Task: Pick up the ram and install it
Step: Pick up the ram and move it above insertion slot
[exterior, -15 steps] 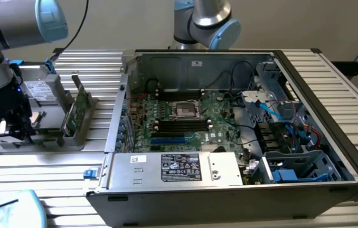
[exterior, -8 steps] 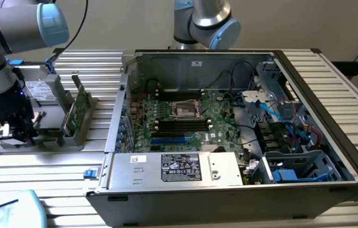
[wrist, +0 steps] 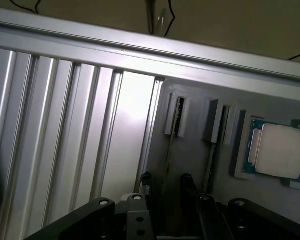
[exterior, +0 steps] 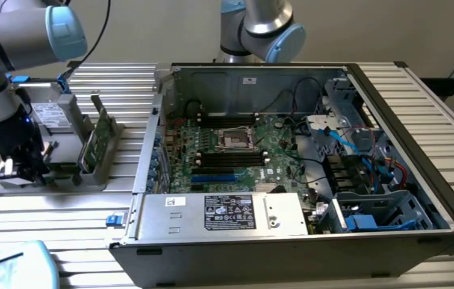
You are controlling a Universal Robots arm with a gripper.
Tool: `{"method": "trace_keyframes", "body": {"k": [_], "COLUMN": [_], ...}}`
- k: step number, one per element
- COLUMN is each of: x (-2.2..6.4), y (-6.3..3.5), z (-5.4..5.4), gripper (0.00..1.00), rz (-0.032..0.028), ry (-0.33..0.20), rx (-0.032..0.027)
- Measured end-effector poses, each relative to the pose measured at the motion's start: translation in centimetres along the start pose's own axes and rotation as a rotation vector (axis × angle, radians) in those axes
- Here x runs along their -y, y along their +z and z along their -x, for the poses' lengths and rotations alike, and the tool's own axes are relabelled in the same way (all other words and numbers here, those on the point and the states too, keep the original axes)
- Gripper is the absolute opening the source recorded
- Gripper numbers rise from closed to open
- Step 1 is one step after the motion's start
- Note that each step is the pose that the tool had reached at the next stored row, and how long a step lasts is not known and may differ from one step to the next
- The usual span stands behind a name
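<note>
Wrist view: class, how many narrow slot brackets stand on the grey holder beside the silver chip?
2. One bracket stands farther from the silver chip; the other stands right beside it. More may be hidden behind the jaws.

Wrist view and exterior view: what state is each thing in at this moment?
gripper: open, one finger on each side of the ram, not clamped.
ram: standing on edge in its holder slot, not lifted.
processor chip: lying flat in its holder pocket.
green card: upright in the holder.
computer case: side open, motherboard exposed.
</note>
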State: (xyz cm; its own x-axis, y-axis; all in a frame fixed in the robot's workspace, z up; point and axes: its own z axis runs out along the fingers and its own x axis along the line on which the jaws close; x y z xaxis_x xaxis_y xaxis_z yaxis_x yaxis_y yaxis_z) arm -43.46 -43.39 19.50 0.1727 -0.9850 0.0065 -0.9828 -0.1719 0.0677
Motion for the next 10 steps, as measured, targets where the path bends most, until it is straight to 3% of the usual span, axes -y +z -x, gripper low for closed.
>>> {"method": "trace_keyframes", "body": {"k": [10], "x": [0.03], "y": [0.38], "z": [-0.01], "gripper": [0.37], "rz": [0.0005], "ry": [0.01], "rx": [0.0005]}}
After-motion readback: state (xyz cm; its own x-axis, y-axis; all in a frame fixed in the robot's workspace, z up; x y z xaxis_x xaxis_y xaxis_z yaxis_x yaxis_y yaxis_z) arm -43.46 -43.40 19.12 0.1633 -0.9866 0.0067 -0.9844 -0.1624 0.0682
